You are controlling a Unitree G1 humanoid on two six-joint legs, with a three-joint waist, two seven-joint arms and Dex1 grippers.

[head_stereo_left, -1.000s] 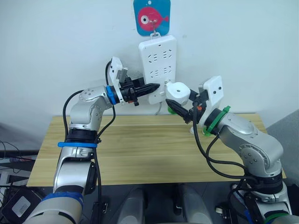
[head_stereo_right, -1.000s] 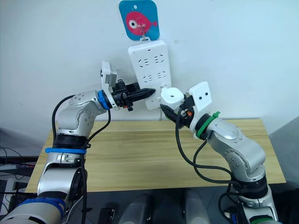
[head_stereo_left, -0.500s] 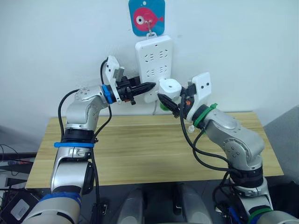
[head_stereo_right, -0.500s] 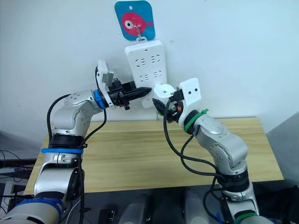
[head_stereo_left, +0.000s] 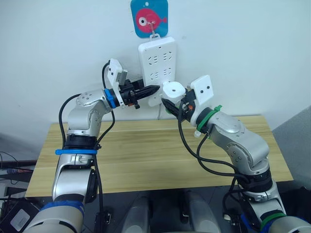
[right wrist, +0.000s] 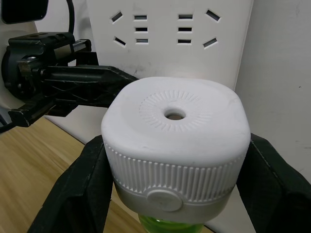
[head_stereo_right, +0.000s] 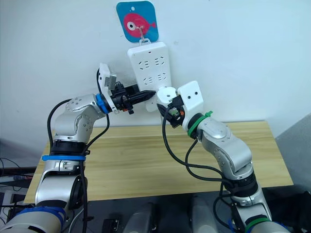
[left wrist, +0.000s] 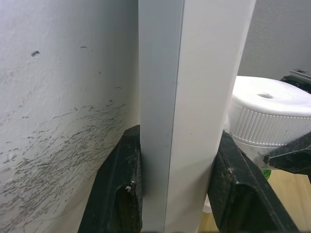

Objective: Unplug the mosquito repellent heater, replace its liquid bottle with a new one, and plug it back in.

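Head views: a white power strip (head_stereo_left: 156, 70) hangs on the wall under a blue tag with a pink fish (head_stereo_left: 149, 18), above a wooden table (head_stereo_left: 146, 155). Both arms are raised to the strip's lower end.

Left gripper (head_stereo_left: 151, 90): reaches in from the strip's left side, black fingers lying against its lower left edge. The head views do not settle the grip. The left wrist view does: one finger (left wrist: 121, 189) sits on the wall side of the strip, the other on its face, both pressed against the white body, so the gripper pinches the power strip by its edge.

Right gripper (right wrist: 175, 160): clamped on the mosquito repellent heater (head_stereo_left: 174, 90), held at the strip's lower right corner, above the table's back edge. In the head views the heater looks close against the strip; whether it touches cannot be told. The right wrist view shows the heater's ribbed white top with its round centre hole facing the camera, a black finger tight on each side, and a green bottle neck (right wrist: 165, 225) showing under the white body. That view also takes in the strip's socket holes and the left gripper's black fingers just behind the heater.

A small white piece (head_stereo_left: 198, 133) lies on the table beneath the right forearm, too small to identify.
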